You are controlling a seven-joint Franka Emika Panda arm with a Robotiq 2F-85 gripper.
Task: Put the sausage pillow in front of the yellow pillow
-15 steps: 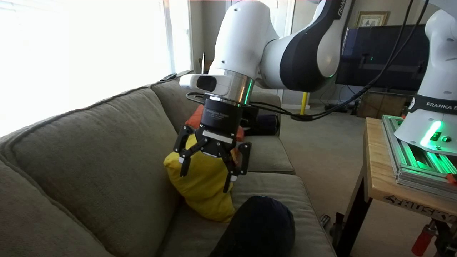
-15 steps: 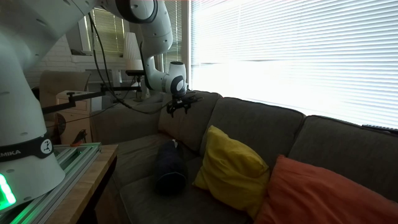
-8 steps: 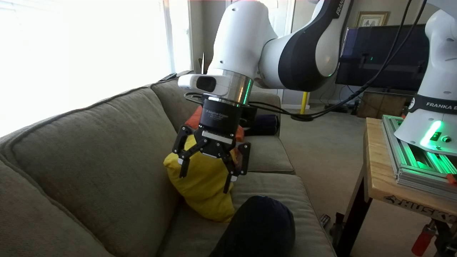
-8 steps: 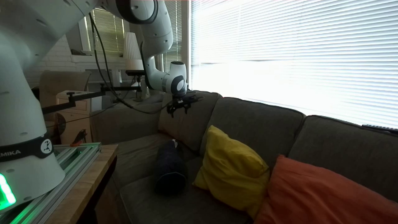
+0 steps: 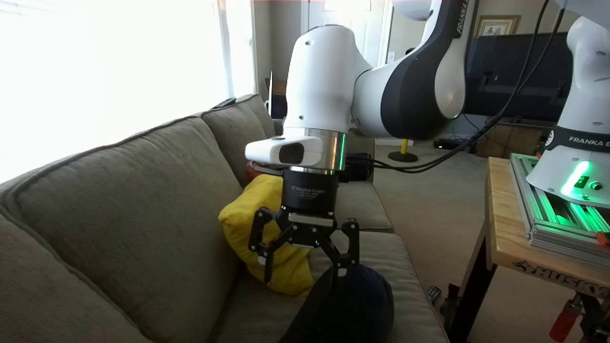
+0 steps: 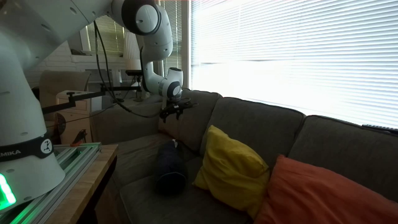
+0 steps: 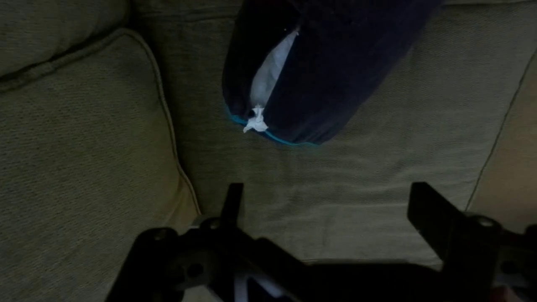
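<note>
Starting at the left in an exterior view, here's the grey sofa [image 5: 143,214], and on its seat [image 5: 381,247] the bright yellow pillow [image 5: 240,228], propped on the backrest side. Next comes the gripper [image 5: 301,280], and there's print on its black body: "Adaptive Gripper", I make that out, though the lines below are too small. Its fingers [image 5: 268,274] are spread wide, with sofa fabric between them in the wrist view. Now a touch right and lower, the sausage pillow [image 5: 350,309]! Dark navy, lying on the sofa near the yellow one. From this angle a finger crosses its rounded end, but in an exterior view [image 6: 171,119] the gripper hangs higher, clear of it, and in the wrist view the blue-trimmed end with a white patch lies out past the fingertips, touching neither. Rightward again, the arm [image 5: 419,85], "FRANKA" running up its dark panel. Then the wooden table [image 5: 500,209], "HUSKY" along the front edge after a small logo. And far right, the base [image 5: 567,162], its black band [image 5: 581,139] showing "FRANKA E" before the rest is cut off; in an exterior view [image 6: 9,152] that band yields "MIKA".
</note>
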